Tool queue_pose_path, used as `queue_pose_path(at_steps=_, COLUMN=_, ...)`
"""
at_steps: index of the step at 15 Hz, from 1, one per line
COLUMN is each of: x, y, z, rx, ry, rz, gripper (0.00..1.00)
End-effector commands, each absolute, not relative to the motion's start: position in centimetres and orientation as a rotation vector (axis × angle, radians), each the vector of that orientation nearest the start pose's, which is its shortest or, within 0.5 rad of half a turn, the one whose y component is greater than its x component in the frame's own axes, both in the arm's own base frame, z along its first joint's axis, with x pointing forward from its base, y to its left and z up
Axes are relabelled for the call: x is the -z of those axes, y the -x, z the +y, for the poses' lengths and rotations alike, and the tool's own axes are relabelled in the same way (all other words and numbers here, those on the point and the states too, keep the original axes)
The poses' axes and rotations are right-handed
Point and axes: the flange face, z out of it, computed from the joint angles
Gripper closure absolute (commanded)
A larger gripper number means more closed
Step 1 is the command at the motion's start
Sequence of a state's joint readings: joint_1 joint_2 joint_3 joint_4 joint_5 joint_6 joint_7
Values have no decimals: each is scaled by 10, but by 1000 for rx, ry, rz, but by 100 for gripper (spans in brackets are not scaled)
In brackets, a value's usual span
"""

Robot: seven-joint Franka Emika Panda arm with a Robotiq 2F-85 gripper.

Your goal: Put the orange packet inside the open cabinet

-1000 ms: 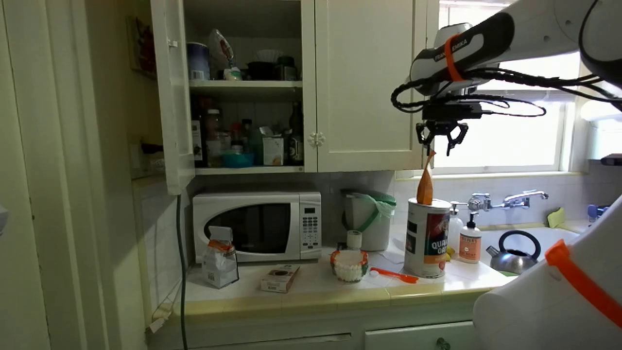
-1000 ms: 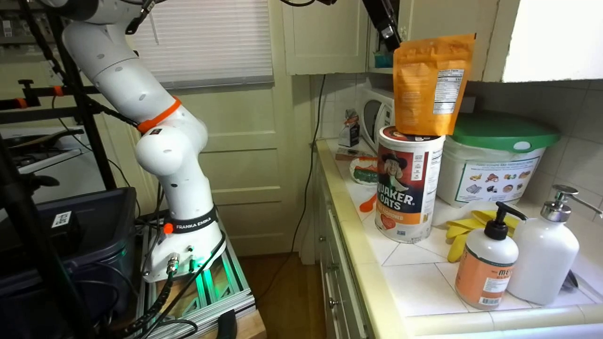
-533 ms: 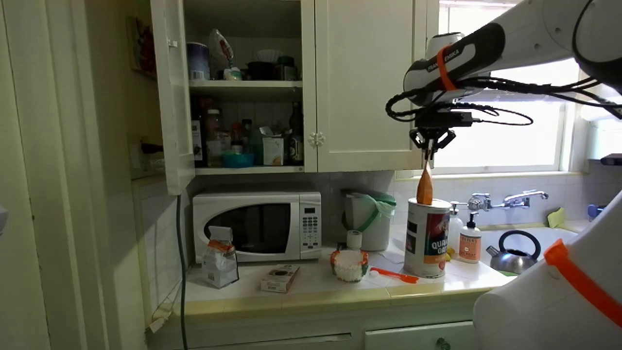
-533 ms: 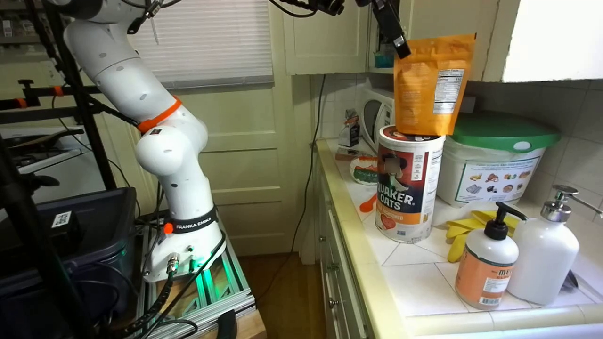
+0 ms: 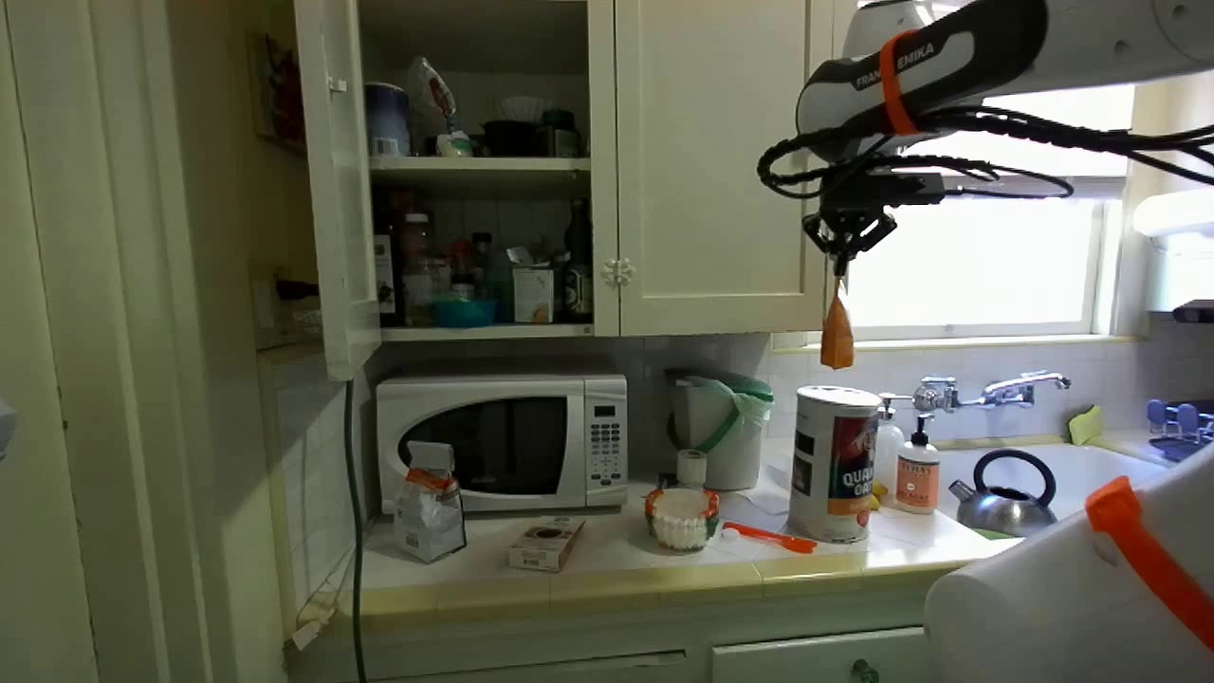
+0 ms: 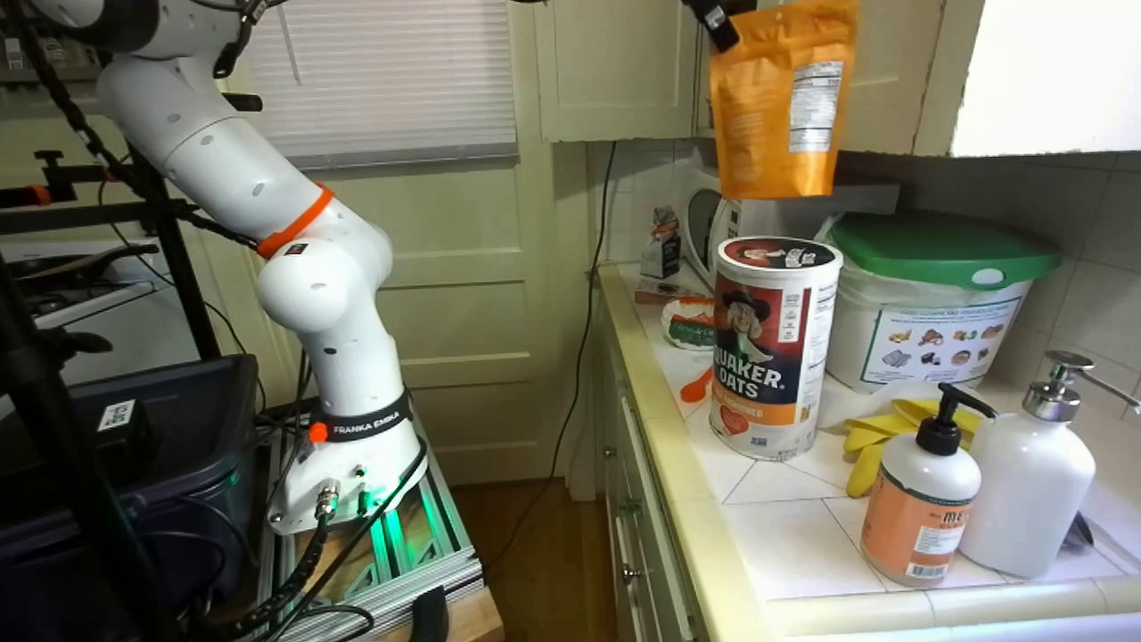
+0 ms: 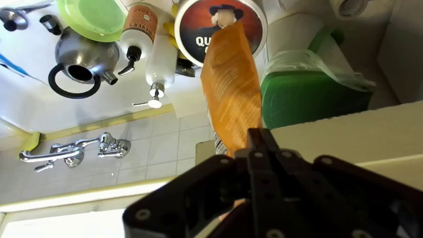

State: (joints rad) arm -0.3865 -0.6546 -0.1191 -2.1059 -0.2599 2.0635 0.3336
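The orange packet point(image 5: 836, 340) hangs upright in the air above the oats canister point(image 5: 821, 465), apart from its lid. My gripper point(image 5: 840, 269) is shut on the packet's top edge. From another side, in an exterior view, a black finger point(image 6: 720, 34) pinches the upper corner of the packet point(image 6: 777, 116), whose label side faces that camera. In the wrist view the packet point(image 7: 231, 89) runs from the closed gripper point(image 7: 260, 132) towards the canister lid. The open cabinet point(image 5: 480, 332), its door swung out to the left, stands left of the gripper with bottles and jars on its shelves.
A closed cabinet door point(image 5: 713, 171) lies between the gripper and the open cabinet. Below are the microwave point(image 5: 503, 441), a green-lidded bin point(image 6: 945, 250), soap bottles point(image 6: 923, 499) and a kettle point(image 5: 1005, 498). The open door point(image 5: 340, 209) juts out at the left.
The gripper came down around the packet's top, closed on it and rose again. The packet has left the canister lid and is now lifted clear of it.
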Motion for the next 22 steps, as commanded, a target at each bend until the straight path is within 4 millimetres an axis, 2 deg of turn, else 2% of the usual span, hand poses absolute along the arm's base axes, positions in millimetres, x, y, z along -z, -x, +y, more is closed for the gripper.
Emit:
queue_pose_path(at_steps=1, x=-740, y=-278, z=-162, rx=886, ry=3065, rz=931, gripper=100)
queue_pose_path(at_steps=3, x=-749, y=-265, z=-127, rx=832, ry=3124, rz=766, gripper=100)
queue_pose_path(at_steps=7, x=-770, y=-263, z=-58, rx=830, ry=3228, rz=406, gripper=100)
queue_pose_path(at_steps=9, x=-793, y=-267, z=-30, rx=919, ry=3250, rz=223, gripper=100)
queue_pose_path(at_steps=11, x=-819, y=-274, z=-10, rx=997, ry=3229, rz=41, gripper=100)
queue_pose_path(at_steps=13, x=-845, y=-277, z=2, rx=1096, ry=3173, rz=-116, gripper=100)
queue_pose_path(at_steps=14, x=-822, y=-268, z=-1, rx=1050, ry=3221, rz=28, gripper=99)
queue_pose_path(at_steps=16, x=-838, y=-270, z=5, rx=1091, ry=3197, rz=-55, gripper=99)
queue_pose_path(at_steps=20, x=-839, y=-278, z=4, rx=1081, ry=3198, rz=-81, gripper=99)
queue_pose_path(at_steps=22, x=-847, y=-289, z=11, rx=1175, ry=3209, rz=-145, gripper=100)
